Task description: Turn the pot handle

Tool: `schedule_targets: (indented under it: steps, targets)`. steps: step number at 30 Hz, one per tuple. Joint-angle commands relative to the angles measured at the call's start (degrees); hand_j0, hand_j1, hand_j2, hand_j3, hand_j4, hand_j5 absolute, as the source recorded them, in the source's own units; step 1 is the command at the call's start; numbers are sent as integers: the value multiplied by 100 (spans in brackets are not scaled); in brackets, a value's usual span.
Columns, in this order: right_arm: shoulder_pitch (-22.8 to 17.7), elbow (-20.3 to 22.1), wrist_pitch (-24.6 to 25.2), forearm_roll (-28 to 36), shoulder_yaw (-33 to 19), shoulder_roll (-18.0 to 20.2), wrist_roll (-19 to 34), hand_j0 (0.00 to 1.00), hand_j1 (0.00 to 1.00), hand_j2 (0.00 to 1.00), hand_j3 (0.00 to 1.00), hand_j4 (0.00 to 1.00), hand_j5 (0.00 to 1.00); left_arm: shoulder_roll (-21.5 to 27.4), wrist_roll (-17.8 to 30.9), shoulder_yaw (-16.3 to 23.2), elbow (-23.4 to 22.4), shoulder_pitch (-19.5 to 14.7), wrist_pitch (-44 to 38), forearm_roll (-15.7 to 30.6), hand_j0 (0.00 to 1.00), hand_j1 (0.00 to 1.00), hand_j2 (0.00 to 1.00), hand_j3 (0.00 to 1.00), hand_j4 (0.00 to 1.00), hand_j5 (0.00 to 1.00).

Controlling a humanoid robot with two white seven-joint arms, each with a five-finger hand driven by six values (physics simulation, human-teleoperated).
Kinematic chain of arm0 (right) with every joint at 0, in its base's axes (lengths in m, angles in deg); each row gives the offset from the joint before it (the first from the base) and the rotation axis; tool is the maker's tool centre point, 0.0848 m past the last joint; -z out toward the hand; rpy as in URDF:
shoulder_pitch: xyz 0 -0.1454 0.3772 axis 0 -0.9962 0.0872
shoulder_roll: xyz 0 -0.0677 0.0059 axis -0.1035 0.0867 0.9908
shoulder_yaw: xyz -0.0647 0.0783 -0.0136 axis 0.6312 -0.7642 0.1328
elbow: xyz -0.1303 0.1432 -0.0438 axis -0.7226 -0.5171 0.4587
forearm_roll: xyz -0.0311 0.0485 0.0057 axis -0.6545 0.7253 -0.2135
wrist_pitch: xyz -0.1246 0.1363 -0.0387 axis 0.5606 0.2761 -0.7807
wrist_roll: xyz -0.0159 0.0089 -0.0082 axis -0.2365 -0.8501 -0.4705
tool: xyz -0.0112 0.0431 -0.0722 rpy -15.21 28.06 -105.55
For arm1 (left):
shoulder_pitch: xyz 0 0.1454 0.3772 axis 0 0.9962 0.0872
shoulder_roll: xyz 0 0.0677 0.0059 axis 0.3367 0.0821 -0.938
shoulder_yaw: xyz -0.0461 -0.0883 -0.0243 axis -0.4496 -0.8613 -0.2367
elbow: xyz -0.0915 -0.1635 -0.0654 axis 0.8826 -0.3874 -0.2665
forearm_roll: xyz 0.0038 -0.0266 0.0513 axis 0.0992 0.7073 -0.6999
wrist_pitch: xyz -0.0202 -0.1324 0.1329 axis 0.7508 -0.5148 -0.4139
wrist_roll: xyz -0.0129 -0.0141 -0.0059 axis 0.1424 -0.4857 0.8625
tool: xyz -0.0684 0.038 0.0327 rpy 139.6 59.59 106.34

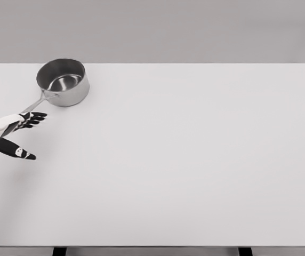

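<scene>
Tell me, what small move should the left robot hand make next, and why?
Probably close the fingers on the handle. The left robot hand is open at the handle's outer end, fingers spread and thumb apart below, so nothing looks gripped yet. The pot stands upright near the table's far left corner, its handle pointing toward the hand. A firm grip should come before any turning.

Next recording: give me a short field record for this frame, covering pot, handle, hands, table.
pot: steel saucepan, upright, empty, far left of table
handle: long metal handle, points toward lower left
left hand: left hand at the handle's end, fingers extended beside it; grasp not evident
right hand: not in view
table: white tabletop
</scene>
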Motion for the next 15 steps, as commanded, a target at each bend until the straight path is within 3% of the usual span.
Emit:
schedule_targets:
  steps: [1,15]
  targets:
    - [0,-5,0,0,0,0,1,100,100,100,100,100,100,13,-1,-2,-96,0,4,-18,100,100,100,100,100,100]
    - [0,4,0,0,0,0,1,100,100,100,100,100,100,127,-1,-19,-413,-114,12,-229,100,100,100,100,100,100]
